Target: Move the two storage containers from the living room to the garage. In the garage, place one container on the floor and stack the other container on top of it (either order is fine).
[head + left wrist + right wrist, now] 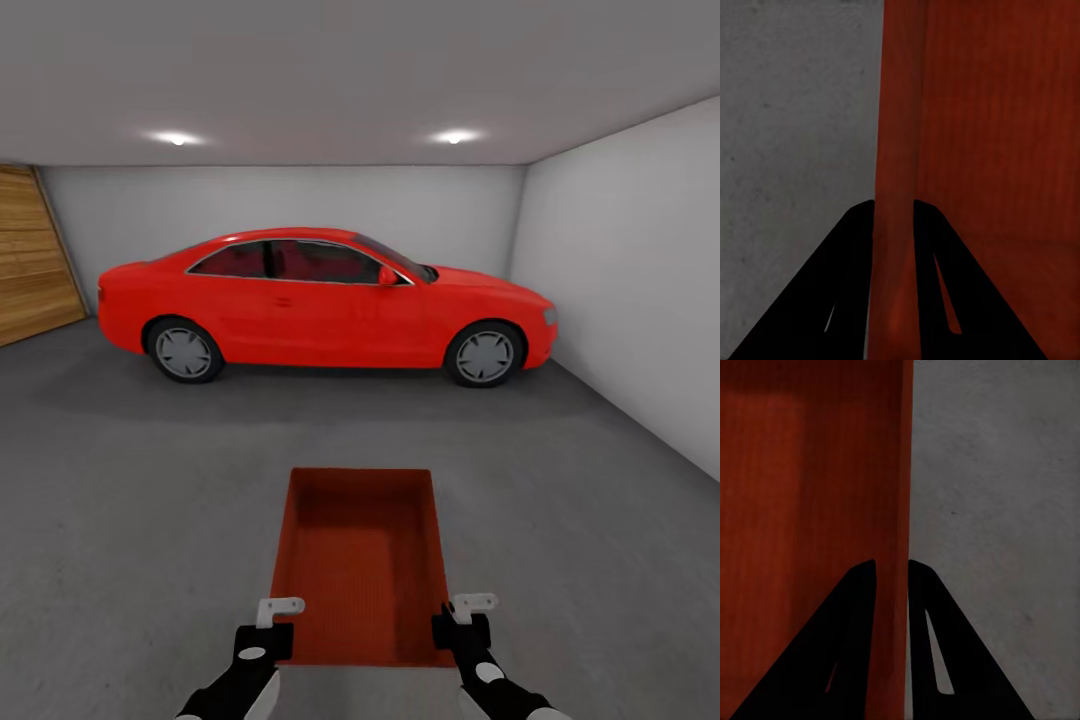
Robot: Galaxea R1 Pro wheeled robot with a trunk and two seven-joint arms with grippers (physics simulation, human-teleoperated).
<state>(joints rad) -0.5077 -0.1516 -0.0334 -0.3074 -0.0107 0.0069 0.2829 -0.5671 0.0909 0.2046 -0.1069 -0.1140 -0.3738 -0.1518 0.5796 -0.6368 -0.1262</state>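
Head view: garage, dark grey concrete floor across the lower frame, white walls, wooden plank door at left edge. Red car parked side-on across the middle of the frame, two ceiling lights above it. One storage container at lower centre, open top facing up, long axis running away from the camera; can't tell from here whether it sits on the floor or is held just above it. Left tool at the container's near-left corner, right tool at the near-right corner, both on the near ends of the side walls.

Left wrist view: left tool straddles the container's thin orange-red wall, one dark finger on each face, wall pinched between them. Container inside on one side of the wall, grey floor on the other.

Right wrist view: right tool same arrangement, fingers on either side of the opposite wall with a clear gap between them. Ribbed container interior on one side, concrete floor on the other.
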